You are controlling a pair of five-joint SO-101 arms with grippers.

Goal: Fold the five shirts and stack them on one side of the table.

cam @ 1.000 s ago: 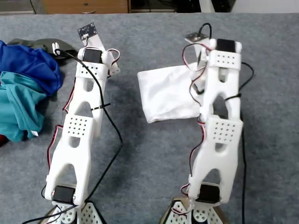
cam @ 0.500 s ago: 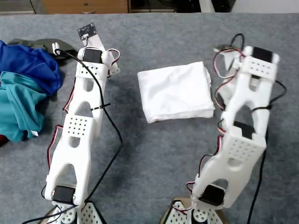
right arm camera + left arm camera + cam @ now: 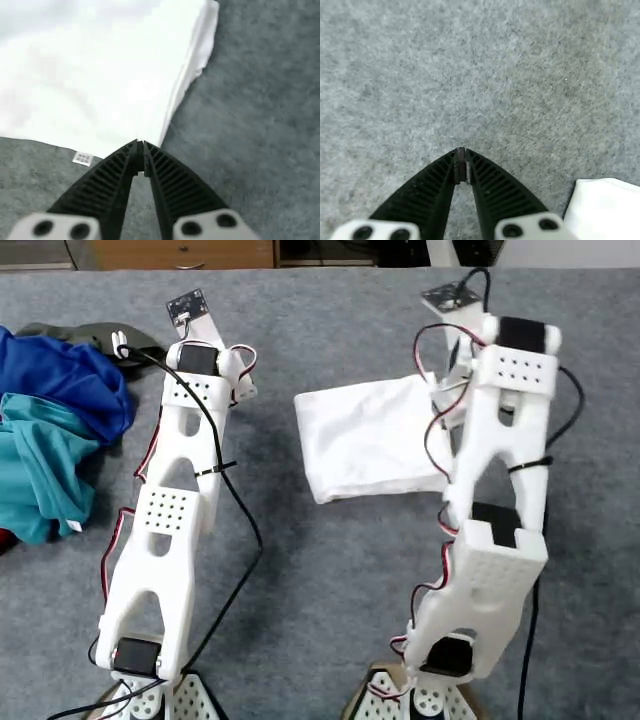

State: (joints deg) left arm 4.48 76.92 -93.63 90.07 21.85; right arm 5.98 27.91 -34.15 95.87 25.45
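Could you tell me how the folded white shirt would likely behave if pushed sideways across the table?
The folded white shirt looks soft, with loose layered edges, so it would probably bunch or unfold rather than slide whole. The grey table covering looks fuzzy, which likely adds drag. Lifted by one edge, it would probably droop.

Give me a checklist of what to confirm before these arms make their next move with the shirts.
1. Is the white shirt folded flat: ok.
2. Is the left pincer shut and empty over the bare table: ok.
3. Is the right pincer, shut at the white shirt's edge, gripping cloth: not ok, empty.
4. Are the blue shirt and teal shirt folded: not ok, heaped at the table's side.
5. Are five shirts stacked: not ok.
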